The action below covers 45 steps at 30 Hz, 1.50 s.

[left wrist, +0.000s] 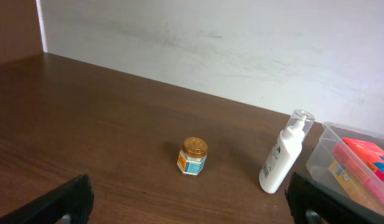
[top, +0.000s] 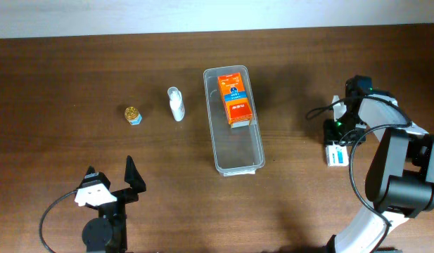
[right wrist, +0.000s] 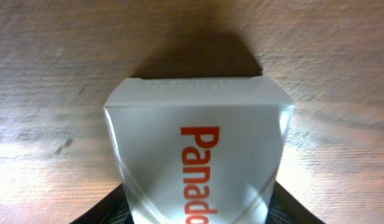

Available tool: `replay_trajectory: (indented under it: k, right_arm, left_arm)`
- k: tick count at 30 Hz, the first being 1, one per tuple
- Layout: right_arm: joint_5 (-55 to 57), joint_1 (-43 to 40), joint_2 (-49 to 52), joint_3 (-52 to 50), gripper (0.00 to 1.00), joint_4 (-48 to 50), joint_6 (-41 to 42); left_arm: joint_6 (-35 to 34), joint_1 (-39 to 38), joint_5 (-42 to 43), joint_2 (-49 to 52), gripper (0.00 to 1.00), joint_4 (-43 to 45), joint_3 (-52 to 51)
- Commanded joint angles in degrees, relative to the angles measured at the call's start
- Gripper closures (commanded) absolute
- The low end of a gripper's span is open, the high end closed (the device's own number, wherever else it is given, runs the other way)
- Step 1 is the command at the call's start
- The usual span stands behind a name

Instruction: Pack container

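Observation:
The container [top: 239, 151], a long clear plastic bin, lies in the middle of the table with an orange box [top: 234, 100] in its far end. It also shows at the right edge of the left wrist view [left wrist: 325, 149]. My right gripper [top: 337, 137] is at the far right, its fingers part open on both sides of a white box with red "Panado" lettering [right wrist: 198, 143], which rests on the table [top: 335, 155]. My left gripper [top: 111, 184] is open and empty near the front left, with the fingers wide apart [left wrist: 188, 208].
A white pump bottle [top: 176, 104] lies left of the container, also in the left wrist view [left wrist: 284, 158]. A small gold-lidded jar [top: 133, 114] stands further left, also in the left wrist view [left wrist: 193, 155]. A pale wall runs along the back.

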Motion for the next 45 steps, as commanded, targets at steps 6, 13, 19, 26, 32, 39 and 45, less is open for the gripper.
replay_trajectory:
  k: [6, 13, 19, 26, 32, 39, 45]
  right_arm:
    - [-6.23, -0.04, 0.46, 9.49, 0.49, -5.57, 0.44]
    - [-9.44, 0.02, 0.46, 20.41, 0.56, -14.27, 0.42]
    - [-3.23, 0.0, 0.48, 20.24, 0.44, -16.76, -2.86]
    - [-4.2, -0.11, 0.48, 11.3, 0.43, -13.79, -3.04]
    - [-3.98, -0.11, 0.48, 6.86, 0.43, -12.07, -3.02]
    - [-3.98, -0.11, 0.48, 4.37, 0.43, -9.86, -3.04]
    - [-3.96, -0.15, 0.48, 1.92, 0.44, -7.48, -3.04]
  left_arm:
    - [-0.52, 0.09, 0.63, -0.37, 0.01, -0.02, -0.33]
    - [-0.52, 0.09, 0.63, -0.37, 0.01, -0.02, -0.33]
    - [-0.52, 0.09, 0.63, -0.37, 0.01, -0.02, -0.33]
    - [-0.52, 0.09, 0.61, -0.37, 0.01, -0.02, -0.33]
    - [-0.5, 0.09, 0.63, -0.37, 0.01, -0.02, -0.33]
    - [-0.52, 0.09, 0.63, -0.37, 0.01, -0.02, -0.33]
    - [-0.52, 0.09, 0.61, -0.37, 0.01, -0.02, -0.33]
